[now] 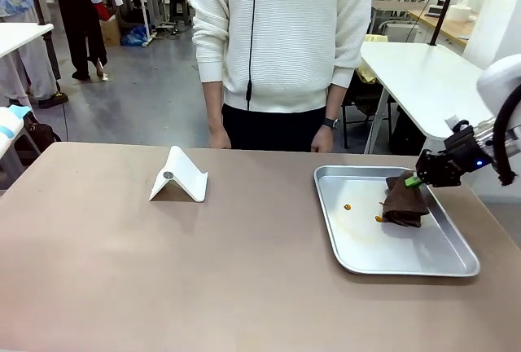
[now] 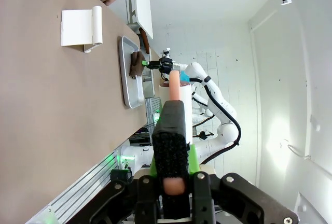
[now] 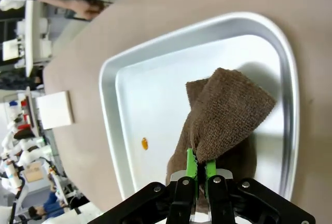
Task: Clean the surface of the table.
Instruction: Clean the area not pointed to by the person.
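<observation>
The taupe-brown table [image 1: 163,270] carries a steel tray [image 1: 407,271] at its right end. My right gripper [image 1: 415,179] is shut on a corner of a brown cloth [image 1: 403,201], whose lower part rests on the tray floor. In the right wrist view the green pads [image 3: 191,163] pinch the cloth [image 3: 228,115] above the tray [image 3: 106,105]. Small orange spots [image 1: 348,206] lie on the tray floor left of the cloth. My left gripper [image 2: 172,162] is held off the table's edge, shut on a black textured block with a peach-coloured rod [image 2: 175,81].
A white folded stand [image 1: 179,175] sits on the table left of centre. A person in a white sweater [image 1: 281,34] stands at the far edge, hands hanging by the table. White tables [image 1: 423,75] stand behind on the right.
</observation>
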Robot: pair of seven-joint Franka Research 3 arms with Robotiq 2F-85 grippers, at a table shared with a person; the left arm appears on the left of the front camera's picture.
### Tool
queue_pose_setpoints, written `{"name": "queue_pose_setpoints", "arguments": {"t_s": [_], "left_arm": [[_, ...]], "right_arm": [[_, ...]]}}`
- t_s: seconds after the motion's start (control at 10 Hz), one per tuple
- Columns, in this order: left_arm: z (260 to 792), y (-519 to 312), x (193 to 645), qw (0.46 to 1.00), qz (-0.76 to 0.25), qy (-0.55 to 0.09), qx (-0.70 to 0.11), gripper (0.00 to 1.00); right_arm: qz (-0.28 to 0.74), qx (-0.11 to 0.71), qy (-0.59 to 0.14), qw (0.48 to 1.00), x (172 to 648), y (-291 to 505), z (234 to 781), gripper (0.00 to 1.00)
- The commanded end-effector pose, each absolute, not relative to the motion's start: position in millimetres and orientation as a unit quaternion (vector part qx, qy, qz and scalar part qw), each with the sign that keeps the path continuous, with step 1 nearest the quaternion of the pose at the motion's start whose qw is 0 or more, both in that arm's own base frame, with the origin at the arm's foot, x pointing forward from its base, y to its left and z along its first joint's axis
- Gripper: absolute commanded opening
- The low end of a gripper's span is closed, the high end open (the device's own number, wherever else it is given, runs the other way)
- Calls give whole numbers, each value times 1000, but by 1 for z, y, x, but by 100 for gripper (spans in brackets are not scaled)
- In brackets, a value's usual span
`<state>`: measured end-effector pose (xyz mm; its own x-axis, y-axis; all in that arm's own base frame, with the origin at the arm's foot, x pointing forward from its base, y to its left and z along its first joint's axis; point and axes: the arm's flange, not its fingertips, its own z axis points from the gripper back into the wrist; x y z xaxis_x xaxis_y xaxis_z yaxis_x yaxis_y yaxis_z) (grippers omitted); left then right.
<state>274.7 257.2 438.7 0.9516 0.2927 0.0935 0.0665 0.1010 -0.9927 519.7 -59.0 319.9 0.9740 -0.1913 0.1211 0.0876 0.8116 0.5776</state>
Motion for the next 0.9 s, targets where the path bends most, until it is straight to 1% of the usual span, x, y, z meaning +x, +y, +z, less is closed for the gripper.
{"name": "queue_pose_setpoints", "arguments": {"t_s": [0.0,0.3,0.8], "left_arm": [[444,254,275,723,84,-139,-672,22],[444,254,275,723,84,-139,-672,22],[444,254,275,723,84,-139,-672,22]], "right_arm": [[-72,287,-67,953,533,-49,308,0],[-48,303,-55,950,543,-30,284,0],[10,317,-9,948,545,11,267,0]]}}
